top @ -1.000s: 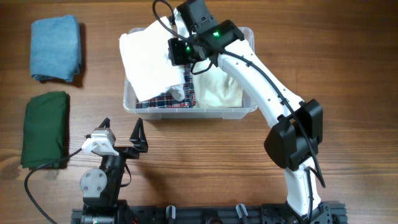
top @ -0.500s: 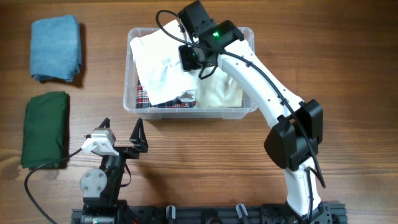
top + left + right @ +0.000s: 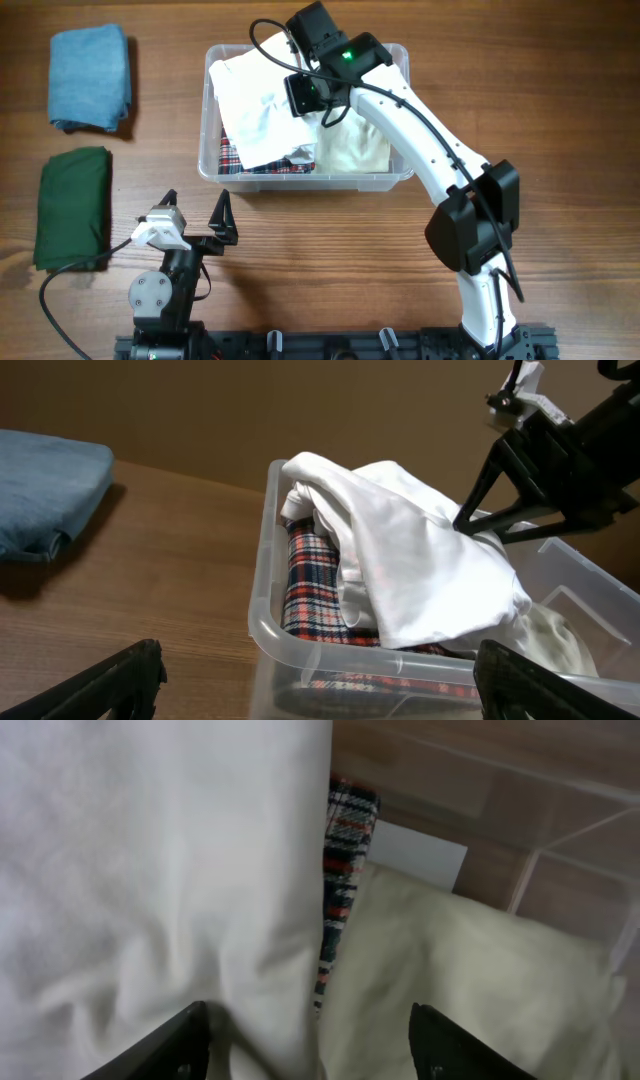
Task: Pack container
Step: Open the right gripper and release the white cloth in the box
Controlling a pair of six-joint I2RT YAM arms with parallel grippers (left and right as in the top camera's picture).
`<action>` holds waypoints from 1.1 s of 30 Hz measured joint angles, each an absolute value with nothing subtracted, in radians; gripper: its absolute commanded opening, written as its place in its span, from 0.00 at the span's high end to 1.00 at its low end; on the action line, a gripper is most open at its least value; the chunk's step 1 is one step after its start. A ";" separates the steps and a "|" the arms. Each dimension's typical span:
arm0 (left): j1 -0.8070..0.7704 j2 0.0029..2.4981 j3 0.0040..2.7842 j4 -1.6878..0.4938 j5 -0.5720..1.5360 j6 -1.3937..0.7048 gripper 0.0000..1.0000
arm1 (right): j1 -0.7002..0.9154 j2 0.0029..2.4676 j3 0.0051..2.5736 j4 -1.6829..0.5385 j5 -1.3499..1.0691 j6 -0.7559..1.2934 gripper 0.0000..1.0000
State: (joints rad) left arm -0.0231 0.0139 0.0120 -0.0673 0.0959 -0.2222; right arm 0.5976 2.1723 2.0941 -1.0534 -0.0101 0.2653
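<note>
The clear plastic container (image 3: 385, 180) stands at the back middle of the table, also seen in the left wrist view (image 3: 300, 650). A white cloth (image 3: 255, 105) lies crumpled over a plaid cloth (image 3: 232, 158) and beside a cream cloth (image 3: 355, 150) inside it. My right gripper (image 3: 315, 1045) hovers just above the cloths with its jaws apart and nothing between them; the white cloth (image 3: 150, 870) lies loose under its left finger. My left gripper (image 3: 195, 215) rests open near the front edge, empty, facing the container.
A folded blue cloth (image 3: 90, 78) lies at the back left and a folded dark green cloth (image 3: 72, 205) in front of it. The right arm (image 3: 430, 150) reaches across the container's right half.
The right gripper has opened and let go of the white cloth, which dropped from over the container's left rim down into it. The left arm has not moved.
</note>
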 measured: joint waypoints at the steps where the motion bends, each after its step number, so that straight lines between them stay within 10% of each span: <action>1: -0.023 0.014 0.012 -0.067 0.096 -0.222 0.00 | 0.598 2.167 2.094 -1.054 -0.006 0.262 0.37; 10: -0.023 0.014 0.012 -0.067 0.096 -0.222 0.00 | 0.581 2.047 2.097 -1.124 0.036 0.241 0.44; 15: -0.023 0.014 0.012 -0.067 0.096 -0.222 0.00 | 0.551 2.032 2.081 -1.160 0.061 0.237 0.95; 33: -0.023 0.014 0.012 -0.067 0.096 -0.222 0.00 | 0.580 2.033 1.855 -1.056 -0.019 0.237 0.96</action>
